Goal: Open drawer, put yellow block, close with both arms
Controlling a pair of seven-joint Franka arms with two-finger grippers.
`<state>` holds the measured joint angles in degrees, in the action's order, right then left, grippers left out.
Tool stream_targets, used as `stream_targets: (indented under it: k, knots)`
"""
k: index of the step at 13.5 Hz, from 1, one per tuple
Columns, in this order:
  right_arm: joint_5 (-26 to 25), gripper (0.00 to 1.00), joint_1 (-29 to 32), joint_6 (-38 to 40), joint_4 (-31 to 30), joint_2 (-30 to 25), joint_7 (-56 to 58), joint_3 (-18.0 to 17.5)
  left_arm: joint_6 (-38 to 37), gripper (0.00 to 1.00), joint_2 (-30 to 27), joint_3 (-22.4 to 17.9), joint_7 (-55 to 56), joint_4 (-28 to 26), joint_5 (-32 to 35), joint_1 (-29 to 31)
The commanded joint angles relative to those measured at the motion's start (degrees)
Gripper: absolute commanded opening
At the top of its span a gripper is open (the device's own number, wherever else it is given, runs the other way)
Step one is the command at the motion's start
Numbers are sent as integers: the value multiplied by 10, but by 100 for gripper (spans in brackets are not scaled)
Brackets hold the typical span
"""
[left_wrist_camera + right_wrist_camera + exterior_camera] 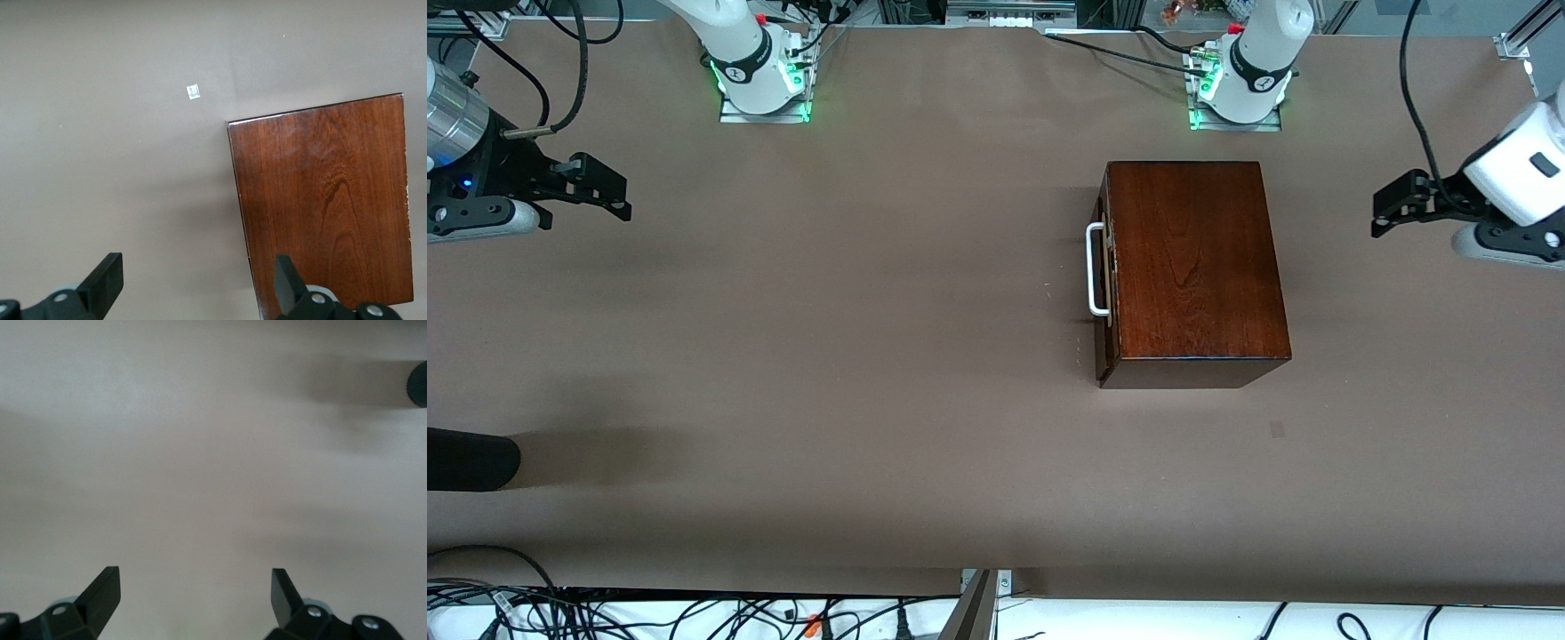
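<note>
The dark mahogany box (1193,267) stands on the table toward the left arm's end. Its drawer is shut, with the white U-shaped handle (1096,269) facing the right arm's end. The box top also shows in the left wrist view (323,207). My left gripper (1392,204) hangs open and empty above the table's left-arm end, beside the box (198,280). My right gripper (605,188) hangs open and empty above the right arm's end, over bare table (195,597). The yellow block is out of view.
A black rounded object (467,459) lies at the right arm's end, nearer the front camera; it also shows in the right wrist view (417,383). A small pale tag (193,91) lies on the brown table cover. Cables run along the table's front edge (694,613).
</note>
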<state>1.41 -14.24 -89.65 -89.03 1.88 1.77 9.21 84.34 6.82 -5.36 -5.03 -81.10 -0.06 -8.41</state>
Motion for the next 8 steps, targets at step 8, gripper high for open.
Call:
stream_targets:
  k: [8]
  knots:
    - [1, 100, 5, 3, 12, 5, -8, -3, -6, 100, -21, 69, 42, -20, -10, 49]
